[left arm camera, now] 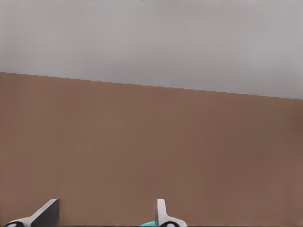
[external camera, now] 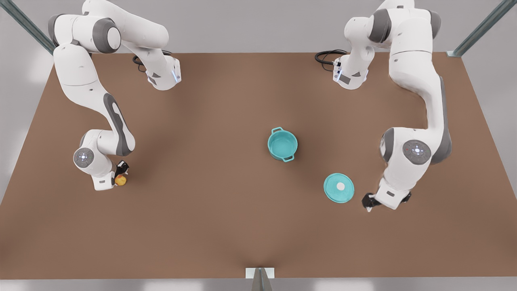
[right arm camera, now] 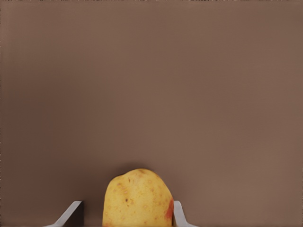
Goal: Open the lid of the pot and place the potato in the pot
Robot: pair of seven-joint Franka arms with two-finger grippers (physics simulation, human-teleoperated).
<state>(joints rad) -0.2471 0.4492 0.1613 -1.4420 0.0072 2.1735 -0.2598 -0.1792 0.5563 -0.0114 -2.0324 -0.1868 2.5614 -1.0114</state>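
Note:
The teal pot (external camera: 282, 144) stands uncovered near the table's middle, its two loop handles showing. The pot lid (external camera: 339, 187), a flat teal disc with a white knob, lies on the table toward the front view's right. My left gripper (external camera: 368, 201) hovers just beside the lid, open and holding nothing (left arm camera: 108, 201); a sliver of the lid (left arm camera: 149, 223) shows by one finger. At the front view's left, the yellow potato (external camera: 120, 180) rests on the table. My right gripper (external camera: 120, 173) straddles the potato (right arm camera: 137, 198), open, one finger touching it and the other a little apart.
The brown table (external camera: 210, 226) stretches wide between the potato and the pot. Black cables (external camera: 329, 56) lie at the far edge by the arm bases. A small white bracket (external camera: 259, 273) sits at the near edge.

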